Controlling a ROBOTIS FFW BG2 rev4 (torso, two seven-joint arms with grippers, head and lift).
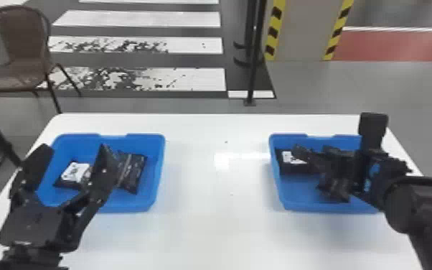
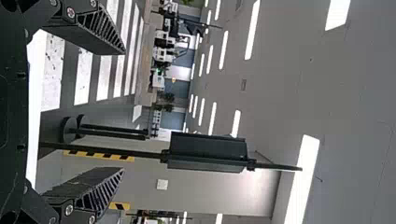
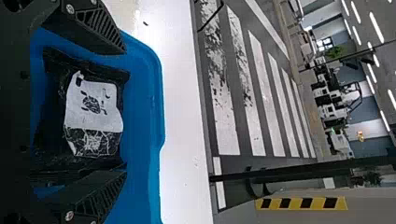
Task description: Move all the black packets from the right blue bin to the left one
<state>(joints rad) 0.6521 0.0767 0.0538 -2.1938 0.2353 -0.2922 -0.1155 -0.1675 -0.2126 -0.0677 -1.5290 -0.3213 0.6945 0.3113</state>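
One white table: holds both bins
Left blue bin: table's left side, two packets in
Right blue bin: table's right side, not done, at least one to go
Left gripper: table's left, wide, empty
Right gripper: table's right, wide around white-labelled black packet, unpinched afaict

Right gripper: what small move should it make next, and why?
Probably ease the right gripper a little lower around the white-labelled packet, fingers apart, ready to close. The packet lies in the right bin, showing between the open fingers, and nothing seems gripped yet. How much lower is hard to tell.
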